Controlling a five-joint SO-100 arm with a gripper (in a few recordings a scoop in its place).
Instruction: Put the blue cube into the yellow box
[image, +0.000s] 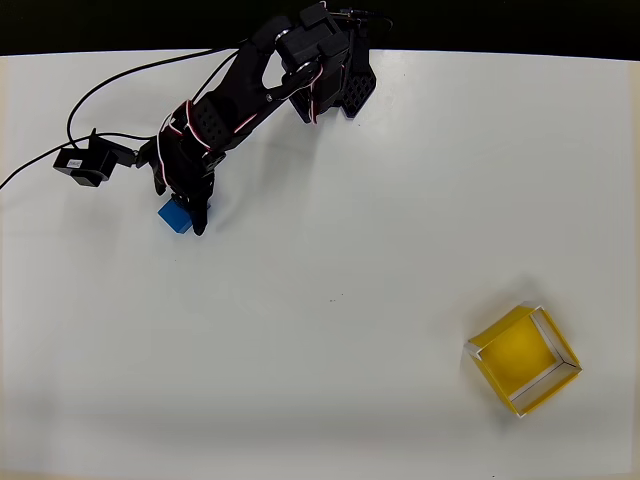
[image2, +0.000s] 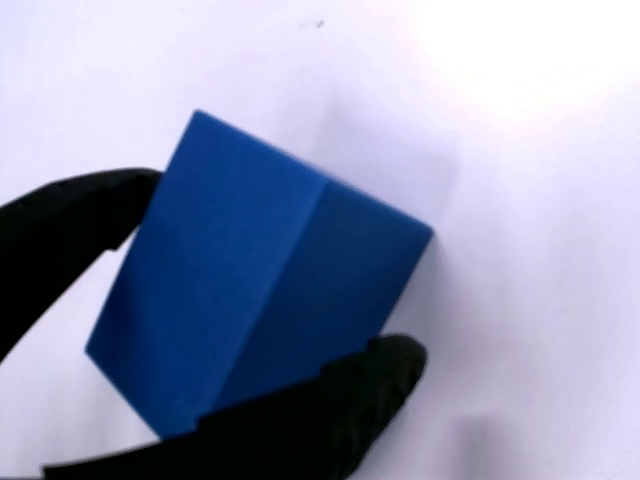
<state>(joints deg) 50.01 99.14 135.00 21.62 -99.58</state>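
The blue cube (image: 173, 217) lies at the left of the white table in the overhead view, partly covered by my black gripper (image: 183, 208). In the wrist view the cube (image2: 260, 290) looms large and tilted. One black finger (image2: 60, 230) is at its left side and the other (image2: 340, 410) at its lower edge, but the gripper (image2: 280, 270) is not yet shut on it. The yellow box (image: 515, 355), a shallow tray with a pale rim, stands far off at the lower right with nothing in it.
A small black cabled block (image: 80, 165) with a white label sits just left of the gripper, its cable trailing off to the left. The arm's base (image: 330, 70) stands at the table's far edge, against a dark strip. White tabletop stretches between cube and box.
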